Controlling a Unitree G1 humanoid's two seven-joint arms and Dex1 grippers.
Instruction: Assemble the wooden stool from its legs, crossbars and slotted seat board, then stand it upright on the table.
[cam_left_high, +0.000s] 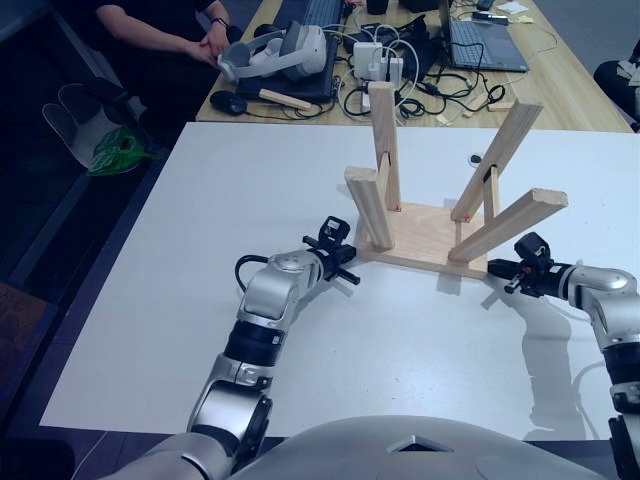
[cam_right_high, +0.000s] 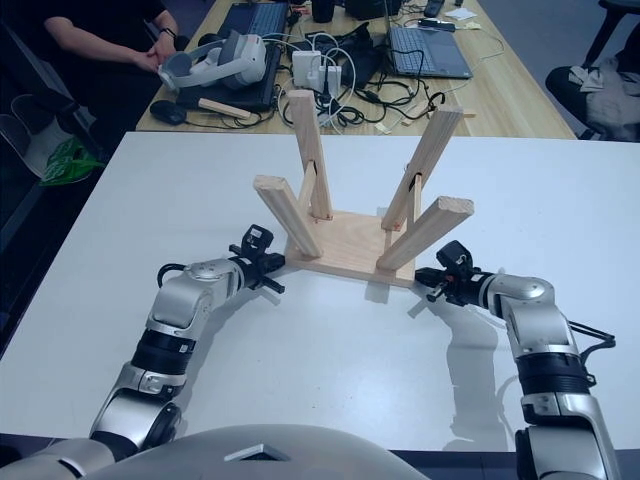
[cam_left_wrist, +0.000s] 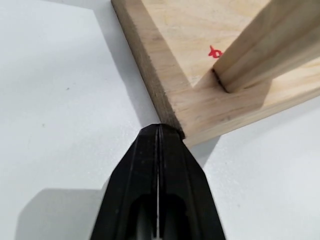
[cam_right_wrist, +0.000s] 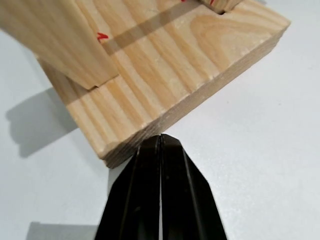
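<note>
The stool (cam_left_high: 425, 225) is upside down on the white bench (cam_left_high: 250, 200). Its seat board (cam_right_high: 345, 248) lies flat on the bench top. Four legs (cam_left_high: 385, 140) stick up out of the seat board and lean outward, away from its middle. Each leg sits in a slot close to a corner of the seat board. A small red mark (cam_left_wrist: 215, 51) is drawn on the seat board beside the foot of one leg.

The robot's left tool (cam_left_wrist: 158, 132) is low on the bench, at the near corner of the seat board on the robot's left side. Its two black fingers (cam_left_wrist: 137, 170) are pressed together with nothing between them. The tip touches the side edge of the seat board right at that corner.

The robot's right tool (cam_right_wrist: 161, 141) is at the other near corner of the seat board, on the robot's right side. Its fingers are pressed together too and hold nothing. The tip is right at the edge of the seat board. I cannot tell if it really touches the wood.

A small dark round thing (cam_left_high: 474, 158) lies on the bench just past the far side of the seat board.

Well past the seat board there is a wooden desk (cam_left_high: 560, 90). On it are a white headset (cam_left_high: 280, 52), a laptop (cam_left_high: 483, 45), a tangle of wires (cam_left_high: 400, 85) and one loose wooden stick (cam_left_high: 285, 98).
</note>
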